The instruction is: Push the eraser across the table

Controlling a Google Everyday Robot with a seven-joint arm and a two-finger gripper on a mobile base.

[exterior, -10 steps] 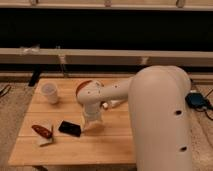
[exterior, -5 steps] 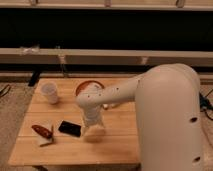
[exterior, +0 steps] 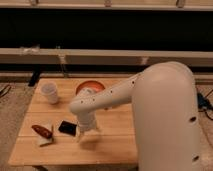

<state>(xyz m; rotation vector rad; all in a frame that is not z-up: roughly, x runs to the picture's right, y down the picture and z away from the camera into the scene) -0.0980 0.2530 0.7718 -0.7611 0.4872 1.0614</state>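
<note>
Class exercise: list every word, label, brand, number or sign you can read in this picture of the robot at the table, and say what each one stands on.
None can be read.
The table, the eraser, the white cup and the robot arm show no legible print.
The gripper, low over the table just right of the eraser, shows none either.

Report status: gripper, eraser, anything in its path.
Gripper low over the table, just right of the eraser. Eraser flat, no contact visible. Dark red item on white square lies left of the eraser, in a leftward push's path.
</note>
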